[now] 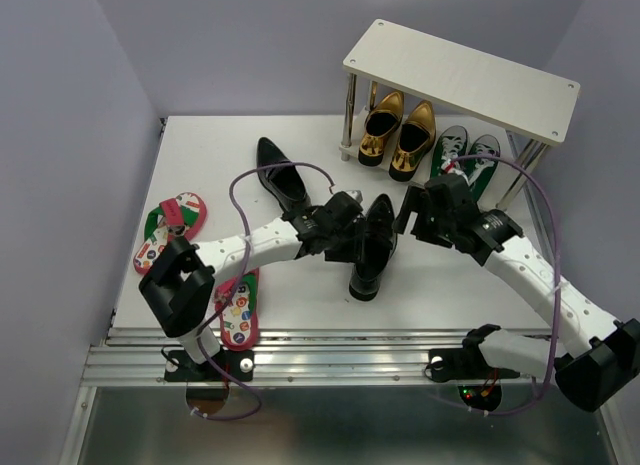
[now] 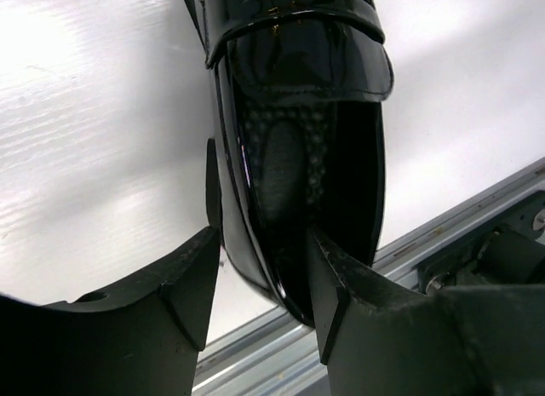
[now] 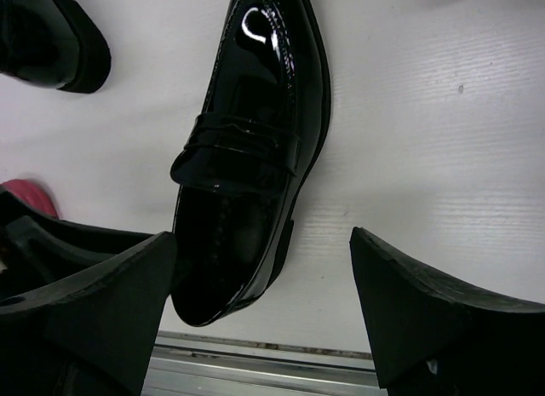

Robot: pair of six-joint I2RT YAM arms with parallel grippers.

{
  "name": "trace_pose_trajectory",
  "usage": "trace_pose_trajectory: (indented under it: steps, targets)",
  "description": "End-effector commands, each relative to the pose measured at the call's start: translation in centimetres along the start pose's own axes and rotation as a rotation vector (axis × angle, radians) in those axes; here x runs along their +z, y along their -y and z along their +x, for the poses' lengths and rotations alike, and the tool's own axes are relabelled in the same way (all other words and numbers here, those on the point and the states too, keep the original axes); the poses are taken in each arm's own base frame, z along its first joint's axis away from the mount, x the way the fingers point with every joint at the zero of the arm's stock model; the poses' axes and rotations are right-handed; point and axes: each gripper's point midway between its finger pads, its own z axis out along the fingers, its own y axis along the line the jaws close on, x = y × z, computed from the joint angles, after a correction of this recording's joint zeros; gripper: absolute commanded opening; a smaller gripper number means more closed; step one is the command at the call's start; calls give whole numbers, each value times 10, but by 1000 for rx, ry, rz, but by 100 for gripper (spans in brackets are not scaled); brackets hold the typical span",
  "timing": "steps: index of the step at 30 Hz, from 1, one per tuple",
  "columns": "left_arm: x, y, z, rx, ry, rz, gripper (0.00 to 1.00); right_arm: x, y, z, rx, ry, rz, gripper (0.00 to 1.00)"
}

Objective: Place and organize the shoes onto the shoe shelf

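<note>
The left gripper (image 2: 263,236) is partly open. One finger (image 2: 183,289) is outside a black shoe (image 2: 298,115) and the other is inside it, near the heel. The shoe's side wall sits between them, and they do not look like they are squeezing it. This shoe stands on its sole near the middle of the white table (image 1: 200,155). Its long way runs front to back. The heel is toward the arms, and the pointy toe aims at the shelf (image 1: 460,80), a bit to the right.

The right gripper (image 3: 263,238) is wide open and holds nothing. It hangs over the table just to the right of the same shoe.

The other black shoe (image 1: 282,180) lies to the left, close by. Its toe aims at the far left.

Under the shelf's top board are two gold shoes (image 1: 383,125) side by side, with two green sneakers (image 1: 450,150) on their right.

One red flip-flop (image 1: 170,225) lies near the left edge. The second flip-flop (image 1: 238,307) lies at the near edge, beside the left arm.
</note>
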Motion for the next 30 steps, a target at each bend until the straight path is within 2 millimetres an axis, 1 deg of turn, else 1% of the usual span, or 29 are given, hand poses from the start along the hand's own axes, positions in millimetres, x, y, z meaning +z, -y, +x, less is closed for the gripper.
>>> trace_pose_trajectory:
  steps: [1,2,3,4,6,7,9,10,12,13,14,15,16,18,19,21,22,23,25,26,27,28,29,30]
  targets:
    - [-61,18,-40,13,141,41,56,-2,-5,16,12,-16,12,88]
    - [-69,8,-46,11,169,-6,56,0,-7,21,23,-21,17,88]
    - [-76,0,-54,3,192,-27,56,2,-13,30,7,-37,8,89]
    - [-89,-4,-62,6,226,-33,55,4,-17,36,23,-45,10,88]
    - [-105,-20,-74,-10,273,-84,55,9,-18,47,25,-54,30,89]
    - [-122,-33,-90,-34,332,-109,55,15,-20,59,26,-77,46,89]
    - [-139,-50,-102,-61,380,-143,54,21,-21,73,29,-101,57,89]
    - [-155,-65,-114,-92,435,-170,54,27,-23,79,43,-111,60,88]
    - [-172,-79,-124,-107,489,-198,54,34,-21,99,41,-156,65,88]
    - [-184,-86,-130,-118,531,-215,53,38,-21,103,62,-160,65,87]
    - [-191,-94,-135,-131,556,-235,53,40,-20,110,57,-174,70,86]
    - [-199,-98,-137,-129,576,-245,53,43,-19,121,52,-195,76,83]
    - [-202,-102,-139,-133,587,-259,52,45,-19,124,57,-201,78,81]
    - [-209,-107,-145,-141,612,-278,52,46,-22,136,39,-228,66,76]
    - [-209,-109,-146,-142,612,-283,52,47,-23,136,41,-227,65,75]
    - [-209,-110,-148,-143,619,-284,52,50,-24,141,24,-235,72,63]
    - [-206,-111,-149,-144,614,-286,51,50,-26,138,18,-228,68,54]
    - [-205,-111,-149,-145,613,-284,51,49,-30,138,5,-227,56,38]
    - [-201,-111,-150,-145,609,-281,51,49,-34,135,-14,-218,42,23]
    - [-200,-110,-151,-144,610,-275,51,48,-38,130,-19,-208,31,9]
    - [-200,-111,-151,-143,608,-276,51,47,-40,127,-32,-203,27,3]
    - [-200,-110,-152,-143,612,-273,50,46,-39,125,-43,-197,33,1]
    - [-201,-110,-153,-144,615,-273,50,42,-44,116,-61,-177,23,1]
    - [-203,-110,-153,-144,619,-274,50,40,-46,112,-77,-169,18,1]
